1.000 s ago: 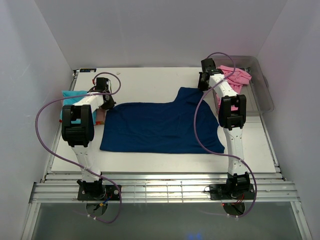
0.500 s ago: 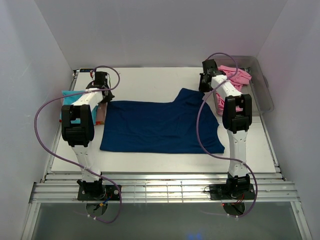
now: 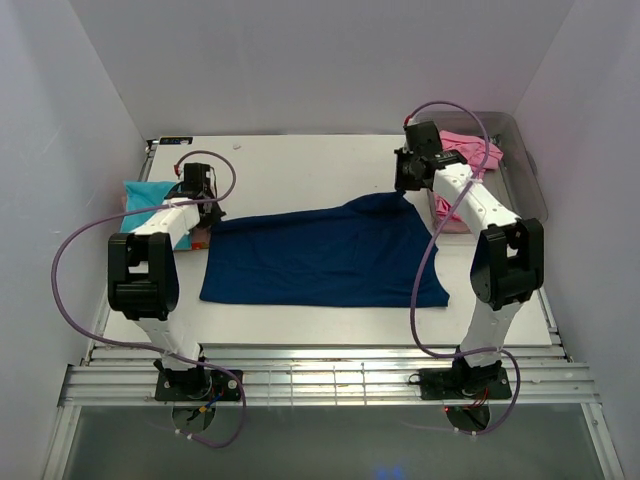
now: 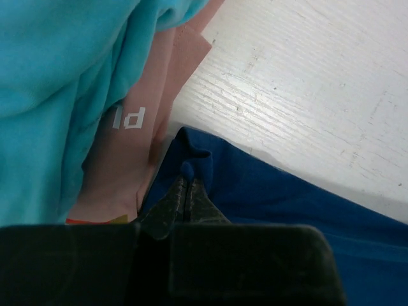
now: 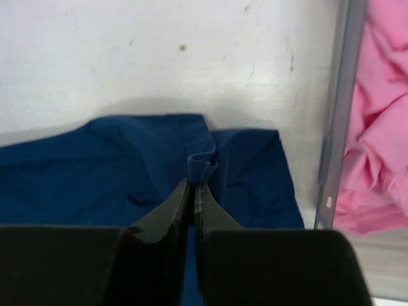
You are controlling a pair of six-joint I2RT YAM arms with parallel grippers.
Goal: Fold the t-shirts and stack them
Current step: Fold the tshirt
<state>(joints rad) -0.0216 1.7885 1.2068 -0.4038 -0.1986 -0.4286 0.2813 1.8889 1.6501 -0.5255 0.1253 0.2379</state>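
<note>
1. Navy blue t-shirt [image 3: 320, 255]: large and plain, spread flat across the middle of the table [image 3: 300, 160] with its near hem straight. Its far edge is raised and rippled. The far-left corner is pinched in the left gripper [image 4: 186, 186] and the far-right corner in the right gripper [image 5: 191, 186].
2. Turquoise t-shirt [image 3: 145, 195]: folded, at the table's left edge, just beside the navy one.
3. Pale pink folded cloth [image 4: 137, 159]: lies under the turquoise one, with white lettering showing.
4. Pink t-shirt [image 3: 470, 152]: bright pink, crumpled, in the clear tub [image 3: 530, 170] at far right.
</note>
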